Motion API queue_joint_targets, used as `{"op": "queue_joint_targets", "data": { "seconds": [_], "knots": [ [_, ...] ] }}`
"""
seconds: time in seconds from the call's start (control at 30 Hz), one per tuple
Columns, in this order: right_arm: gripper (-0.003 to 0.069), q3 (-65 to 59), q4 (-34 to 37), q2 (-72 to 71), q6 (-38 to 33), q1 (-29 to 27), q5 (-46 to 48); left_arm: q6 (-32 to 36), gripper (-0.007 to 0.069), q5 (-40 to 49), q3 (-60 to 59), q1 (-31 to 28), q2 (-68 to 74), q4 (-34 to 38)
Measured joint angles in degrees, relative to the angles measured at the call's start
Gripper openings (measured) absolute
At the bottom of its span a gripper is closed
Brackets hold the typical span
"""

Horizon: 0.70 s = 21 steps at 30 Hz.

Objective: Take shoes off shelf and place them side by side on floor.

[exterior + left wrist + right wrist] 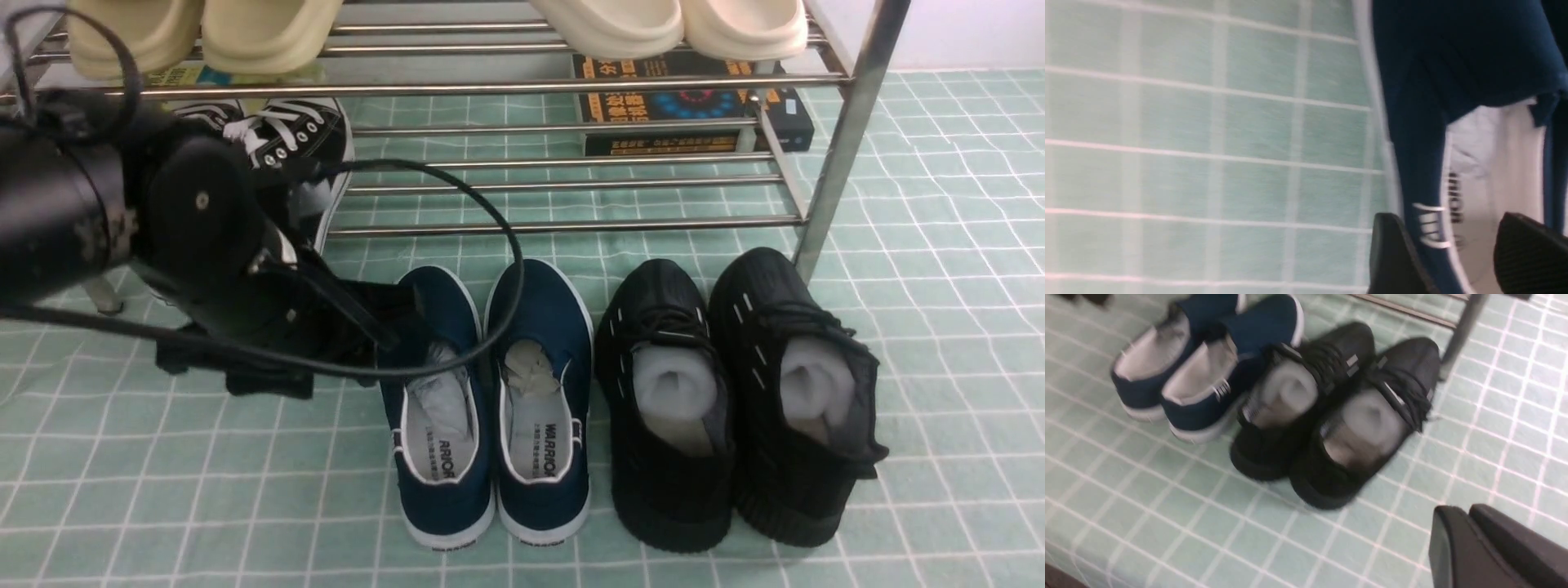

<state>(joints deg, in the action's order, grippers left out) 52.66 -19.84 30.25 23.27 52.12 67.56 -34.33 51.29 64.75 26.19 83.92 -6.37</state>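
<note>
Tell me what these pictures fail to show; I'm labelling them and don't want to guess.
- Front view: the left gripper's fingertips, hidden behind its own arm.
- Front view: the cream clogs, cut off by the top edge.
- Front view: the lace-up sneakers, partly behind the left arm.
- Left wrist view: the near slip-on's heel, cut off by the bottom edge.

The left arm (pixel 204 196) is black, with thick rounded segments and pale scuffed patches behind the claw (pixel 384 318). A small silvery screw dots a rounded joint farther back from the claw. A thin black cable (pixel 510 237) loops out beside the claw, whose fingers (pixel 1392 253) are dark and blunt-tipped.
</note>
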Motion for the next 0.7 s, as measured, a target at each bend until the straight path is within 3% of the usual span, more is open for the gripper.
{"op": "queue_joint_targets", "data": {
  "seconds": [0.13, 0.4, 0.6, 0.7],
  "knots": [
    [0.0065, -1.88, 0.07, -1.05, 0.04, 0.00, -1.94, 0.04, 0.0338, 6.08, 3.40, 0.00, 0.00, -4.33],
    [0.0066, -17.25, 0.12, -0.93, 3.19, 0.00, -34.46, 0.61, 0.0097, 7.46, 3.94, 0.00, 0.00, -6.91],
    [0.0069, -18.14, -0.26, -0.96, 2.78, 0.00, -38.03, 2.02, 0.0004, 7.25, 3.94, 0.00, 0.00, -7.09],
    [0.0057, -18.14, 3.26, -0.96, -3.40, 0.63, -36.54, 2.65, 0.0001, 6.64, 3.94, 0.00, 0.00, -7.09]
  ]
}}
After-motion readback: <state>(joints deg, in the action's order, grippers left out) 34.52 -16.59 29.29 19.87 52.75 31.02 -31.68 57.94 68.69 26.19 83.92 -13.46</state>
